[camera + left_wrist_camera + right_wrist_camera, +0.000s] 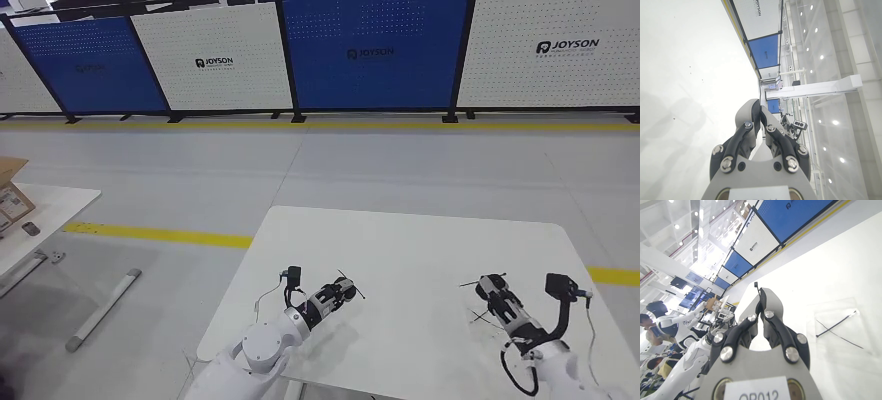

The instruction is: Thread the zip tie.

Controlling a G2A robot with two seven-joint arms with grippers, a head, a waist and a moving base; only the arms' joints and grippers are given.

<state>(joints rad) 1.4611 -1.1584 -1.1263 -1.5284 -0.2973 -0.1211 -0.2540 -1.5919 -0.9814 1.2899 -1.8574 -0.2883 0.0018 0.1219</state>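
My right gripper (pixel 487 285) (pixel 761 294) is shut on a black zip tie (pixel 755 284), whose square head sticks out just past the fingertips. It is held high over the white table's (pixel 420 240) right front part. My left gripper (pixel 345 288) (pixel 760 109) is over the left front part, its pads pressed together. In the top view a thin black zip tie strand (pixel 352 286) crosses its tip. The two grippers are well apart, with bare table between them.
Two loose black zip ties (pixel 834 325) (pixel 481 318) lie crossed on a clear plastic sheet (pixel 863 306) beside my right gripper. The table's front edge runs close under both arms. Blue and white panels (pixel 370 50) stand far behind the table.
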